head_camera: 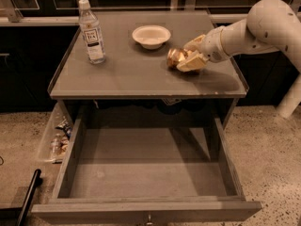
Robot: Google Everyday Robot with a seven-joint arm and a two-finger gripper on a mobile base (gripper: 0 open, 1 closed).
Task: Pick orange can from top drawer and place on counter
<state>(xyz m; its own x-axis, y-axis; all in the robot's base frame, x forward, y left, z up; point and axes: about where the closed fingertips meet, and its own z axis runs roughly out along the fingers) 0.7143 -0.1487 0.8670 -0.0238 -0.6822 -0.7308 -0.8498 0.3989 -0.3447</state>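
Gripper (182, 58) over worktop (131, 76), right half, nearer right edge than front. Arm (263, 25) comes in from the right, past the right edge. Fingers (192, 65) wide open, one above and one below the can (174, 56), letting go of it. Can gold-orange, shiny, dented, sticks out left of the fingers. It sits low at the surface w/ shadow beneath; can't tell if it touches.

Bowl (151, 36), white, toward back edge, about mid-width, just left-back of can, apart from it. Bottle (91, 32), clear w/ white cap, upright, near left edge, about midway front to back, well apart from the can.

Drawer (66, 166) pulled out under the front edge, grey flat bottom in view, knob (149, 218) at front centre. Clear bin (55, 140) w/ small items on the floor, beside the drawer's left wall.
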